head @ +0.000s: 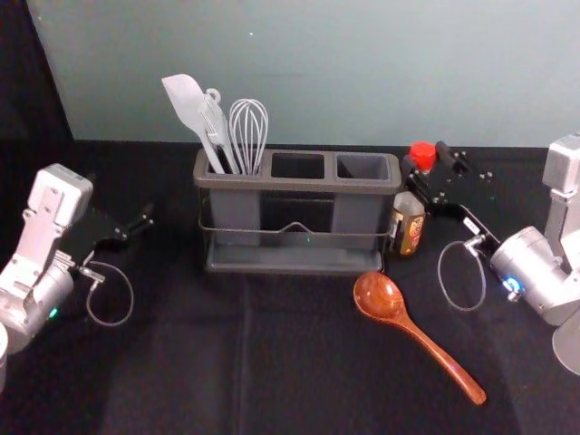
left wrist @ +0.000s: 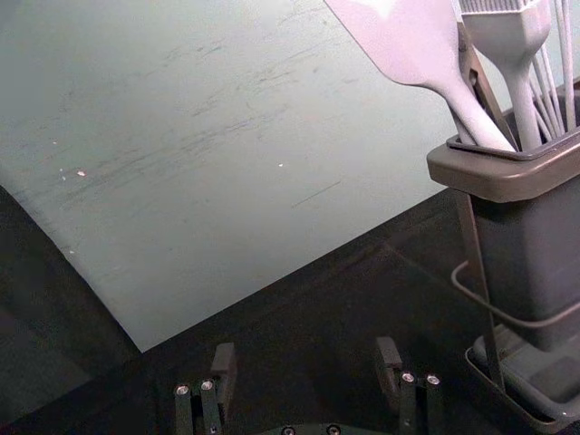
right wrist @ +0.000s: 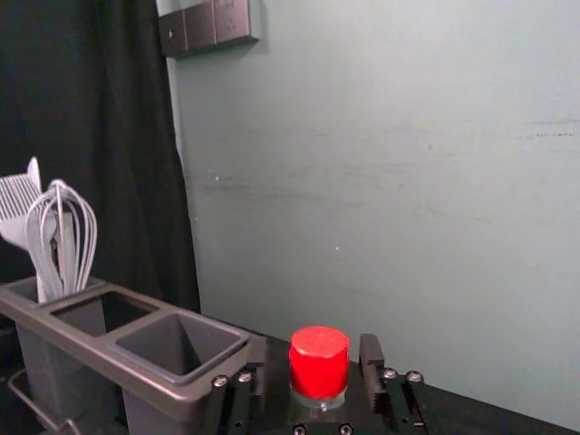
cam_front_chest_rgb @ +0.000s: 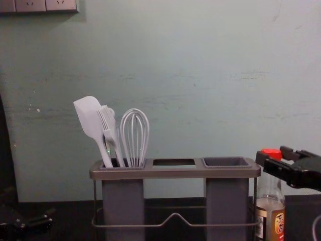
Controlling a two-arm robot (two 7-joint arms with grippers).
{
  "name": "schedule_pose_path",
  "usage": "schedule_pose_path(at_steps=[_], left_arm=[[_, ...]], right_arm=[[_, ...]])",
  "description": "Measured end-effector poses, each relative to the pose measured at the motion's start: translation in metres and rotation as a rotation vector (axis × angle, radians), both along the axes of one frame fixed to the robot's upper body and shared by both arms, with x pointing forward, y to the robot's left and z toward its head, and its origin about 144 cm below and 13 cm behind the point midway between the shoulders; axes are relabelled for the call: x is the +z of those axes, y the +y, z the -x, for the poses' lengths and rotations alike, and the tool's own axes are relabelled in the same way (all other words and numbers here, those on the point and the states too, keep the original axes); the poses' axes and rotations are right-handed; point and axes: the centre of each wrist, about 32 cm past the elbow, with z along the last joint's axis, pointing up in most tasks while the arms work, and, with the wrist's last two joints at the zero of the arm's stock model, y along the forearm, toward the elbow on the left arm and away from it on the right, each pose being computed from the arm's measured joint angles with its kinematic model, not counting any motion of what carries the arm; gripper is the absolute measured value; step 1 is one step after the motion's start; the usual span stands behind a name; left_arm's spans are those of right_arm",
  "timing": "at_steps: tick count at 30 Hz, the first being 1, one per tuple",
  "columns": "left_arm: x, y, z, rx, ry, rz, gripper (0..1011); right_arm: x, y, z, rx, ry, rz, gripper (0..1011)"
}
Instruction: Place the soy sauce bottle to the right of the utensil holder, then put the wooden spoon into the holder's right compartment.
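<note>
Nearest me on the worktop (head: 190,362), the wooden spoon (head: 391,313) lies slantwise, its bowl near the front of the holder and its handle running toward me and to my right. Picked up off-centre, it could swivel in my grip, and a slanted entry would catch the compartment's edge. My left gripper (left wrist: 306,358) is parked to the left of the holder, its fingers spread on nothing. Farther out, my right gripper (right wrist: 314,352) is open, a finger on either side of the red cap (right wrist: 319,362), with more gap on the holder's side. The soy sauce bottle (head: 408,228) stands upright just beside the holder's right end, where the task wants it. It is tall, so a sideways drift of that arm could snag the cap and topple it, and the finger close to the rim might nudge the utensil holder (head: 299,183). Its right compartment (head: 362,167) is empty; a shove there would shift my target and rattle the spatula (head: 185,98) and whisk (head: 248,131) on the left.
</note>
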Motion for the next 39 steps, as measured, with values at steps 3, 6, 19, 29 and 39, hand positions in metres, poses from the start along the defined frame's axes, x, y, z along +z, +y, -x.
schedule_pose_path(at_steps=[3, 6, 19, 29, 39], left_arm=[[0.0, 0.0, 0.0, 0.0, 0.0, 0.0, 1005], [0.0, 0.0, 0.0, 0.0, 0.0, 0.0, 1005], [0.0, 0.0, 0.0, 0.0, 0.0, 0.0, 1005], [0.0, 0.0, 0.0, 0.0, 0.0, 0.0, 1005], [0.0, 0.0, 0.0, 0.0, 0.0, 0.0, 1005]], right_arm=[[0.004, -0.001, 0.002, -0.003, -0.013, -0.013, 715], [0.011, -0.002, 0.005, -0.009, -0.034, -0.022, 810], [0.038, -0.005, 0.029, 0.007, -0.089, 0.001, 1002], [0.037, -0.003, 0.062, 0.06, -0.027, 0.061, 1002], [0.021, 0.002, 0.086, 0.123, 0.066, 0.133, 1002]])
